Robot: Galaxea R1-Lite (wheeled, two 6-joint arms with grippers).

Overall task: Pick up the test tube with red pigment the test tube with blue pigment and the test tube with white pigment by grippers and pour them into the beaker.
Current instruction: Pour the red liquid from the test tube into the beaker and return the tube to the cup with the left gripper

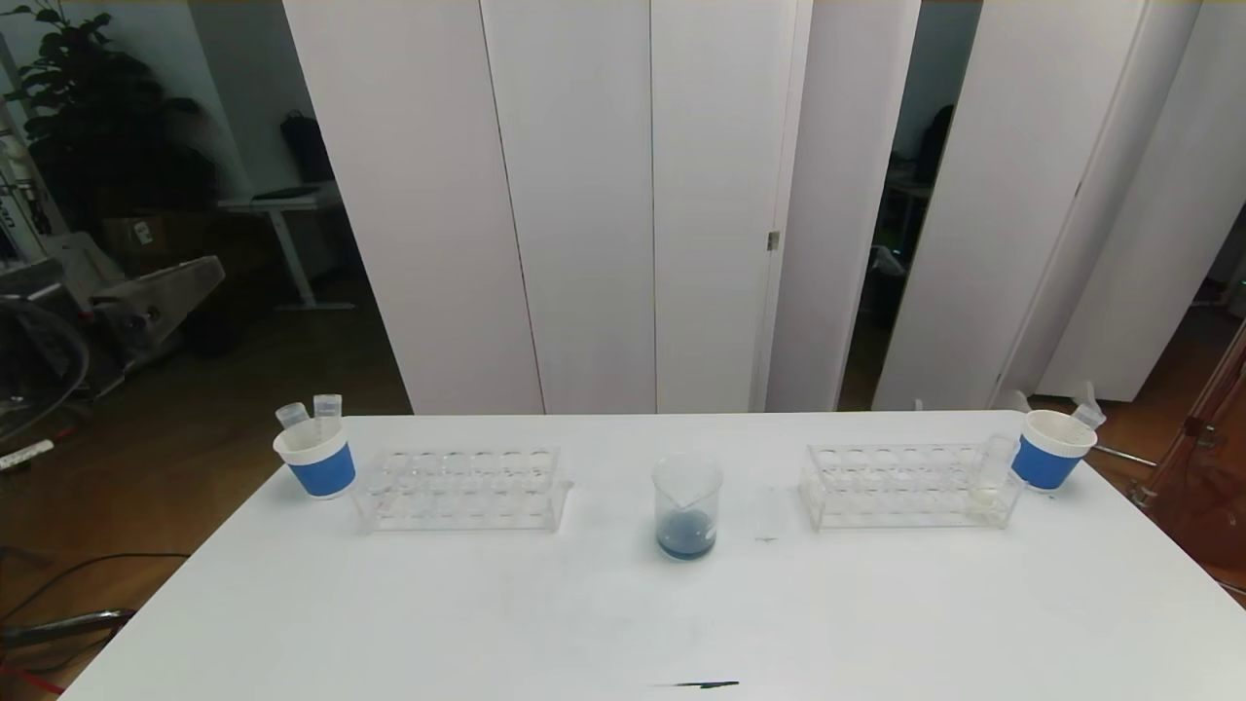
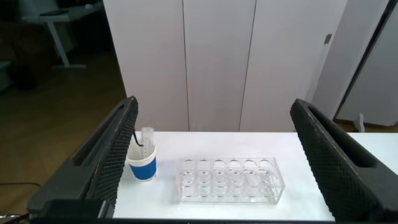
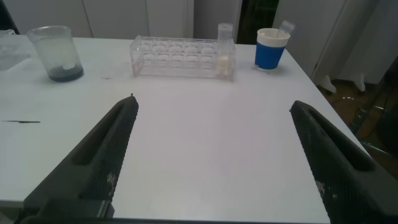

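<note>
The beaker [image 1: 687,506] stands upright at the middle of the white table [image 1: 623,613], with dark blue liquid pooled in its bottom. To its right lies a clear rack [image 1: 910,485], and the white tube [image 1: 991,475] stands upright in the rack's far right end, pale cream liquid at its base. Just beside that end sits a blue-banded cup [image 1: 1049,450] with an empty tube leaning in it. To the beaker's left is a second rack [image 1: 459,489], all its holes bare, and beside its left end another cup [image 1: 317,456] holding two empty tubes. A small dark streak [image 1: 703,684] marks the table's near edge.

Only the left arm shows in the head view. The left gripper [image 2: 217,168] hangs back from the table, facing the left rack and cup, jaws spread wide and holding nothing. The right gripper [image 3: 214,162] hovers low over the table's near right part, looking toward the right rack, the white tube and the beaker; its jaws too stand wide apart with nothing between them
</note>
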